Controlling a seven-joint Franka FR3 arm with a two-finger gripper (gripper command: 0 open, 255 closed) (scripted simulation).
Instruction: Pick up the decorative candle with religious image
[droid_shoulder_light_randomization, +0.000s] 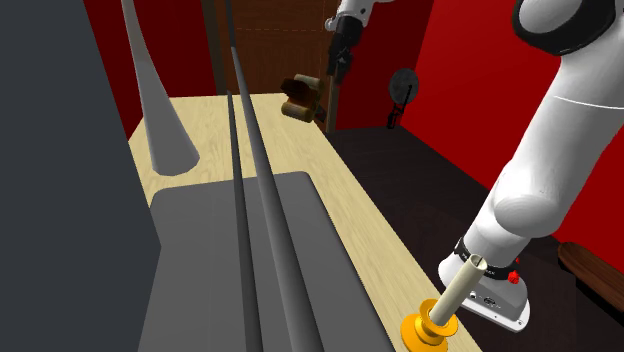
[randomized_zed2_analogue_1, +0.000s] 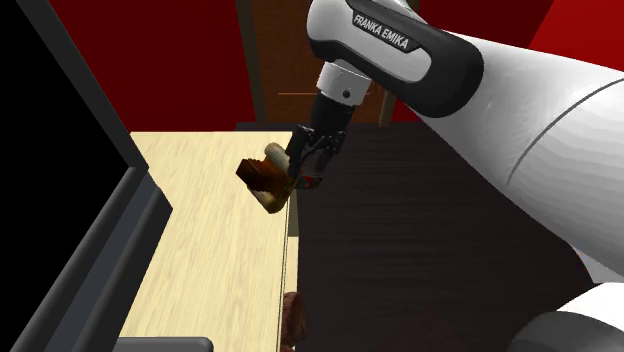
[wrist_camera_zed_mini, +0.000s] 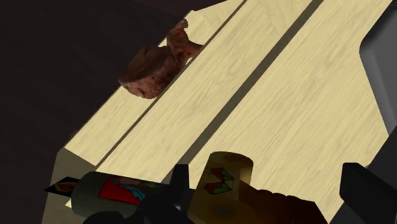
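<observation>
Candle (wrist_camera_zed_mini: 222, 181), tan with a colourful picture, lies on its side at the edge of the pale wooden table (randomized_zed2_analogue_1: 210, 230), beside a darker cylinder (wrist_camera_zed_mini: 108, 191); the black gripper (wrist_camera_zed_mini: 267, 184) straddles it, fingers apart, the right one clear of it; a reddish-brown lump (wrist_camera_zed_mini: 156, 63) sits further along the edge.

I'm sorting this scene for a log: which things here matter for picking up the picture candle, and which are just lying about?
For the job: gripper, open; decorative candle, lying on its side within the gripper's span; wooden table under it.

Lying about: brown lumpy object at the table edge; darker painted cylinder beside the candle; orange candlestick; grey cone.
</observation>
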